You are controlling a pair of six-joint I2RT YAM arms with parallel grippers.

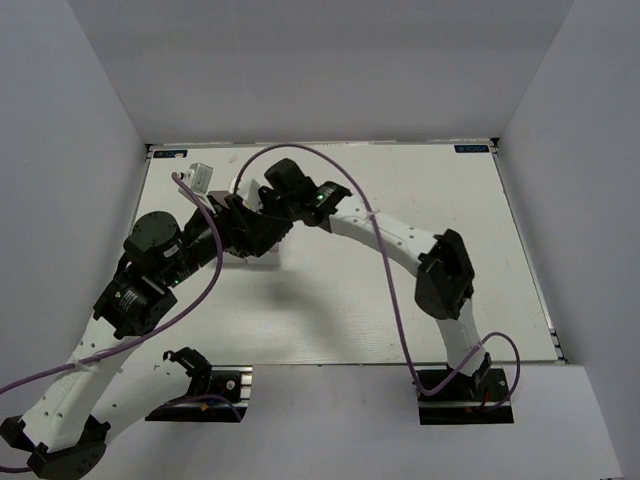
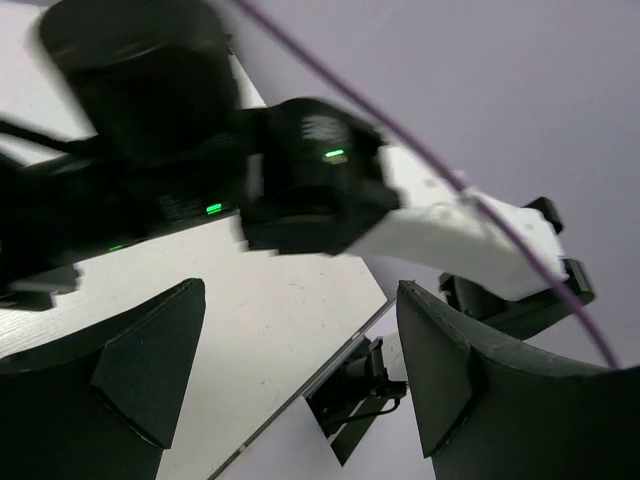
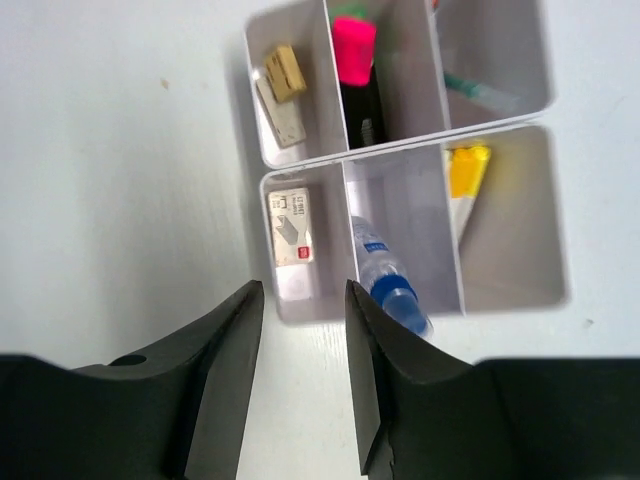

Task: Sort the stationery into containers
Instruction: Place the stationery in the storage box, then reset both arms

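The organizer box is being seen from straight above in the right wrist view, resting on the white table. Six compartments are being shown.

Far row:
- A tan eraser and a white eraser are being held in the left compartment, touching.
- A pink-capped black highlighter is lying in the middle one, with a green cap being cut off at the frame edge beyond it.
- Thin pens are being kept in the right one.

Near row:
- A labelled eraser is lying on the left.
- The blue-capped glue bottle is lying in the middle.
- Yellow-tipped pens are lying on the right.

The right gripper is being held over the box's near edge, fingers apart, nothing between them. The left gripper is being held with its fingers wide apart and empty, the right arm being seen beyond them.

In the top view the box is being mostly covered by both arms, which are meeting over the left half of the table. A small pale item is lying near the far left corner; what it is cannot be told. A purple cable is being looped over the right arm. The table is being enclosed by plain grey-white walls on three sides.
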